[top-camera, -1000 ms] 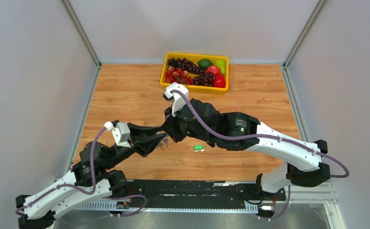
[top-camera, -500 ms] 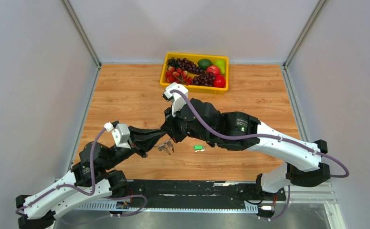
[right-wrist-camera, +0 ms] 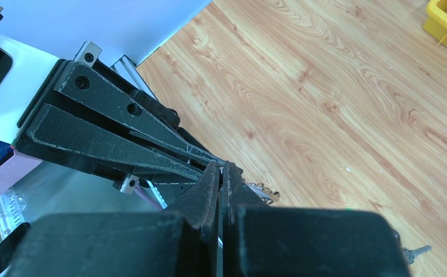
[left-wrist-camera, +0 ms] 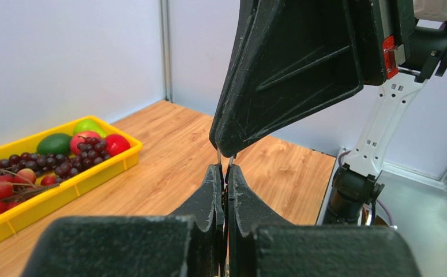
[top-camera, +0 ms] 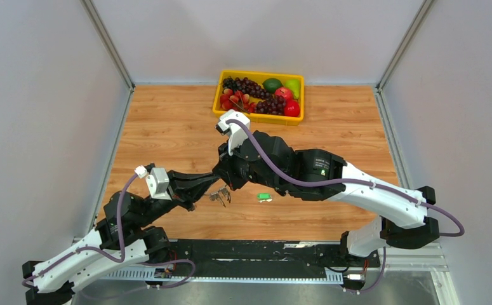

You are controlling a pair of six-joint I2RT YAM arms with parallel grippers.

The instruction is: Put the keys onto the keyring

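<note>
My left gripper (top-camera: pixel 209 189) and right gripper (top-camera: pixel 224 184) meet tip to tip above the table's near middle. Both are shut on a thin silver keyring (left-wrist-camera: pixel 224 154), which shows as two wires between the tips in the left wrist view. A small bunch of keys (top-camera: pixel 219 196) hangs from the ring just under the tips; their silver blades show beside my right fingers (right-wrist-camera: pixel 262 191). The green-headed key (top-camera: pixel 264 197) lies loose on the wood right of the grippers; its blade shows in the right wrist view (right-wrist-camera: pixel 418 250).
A yellow tray (top-camera: pixel 256 117) of fruit stands at the back middle of the table, also in the left wrist view (left-wrist-camera: pixel 65 190). Grey walls close in the left, right and back sides. The arm bases sit on a black rail at the near edge.
My left gripper has shut on the keyring, and the hanging keys still show between the two grippers. The right arm and the green key have not moved.
</note>
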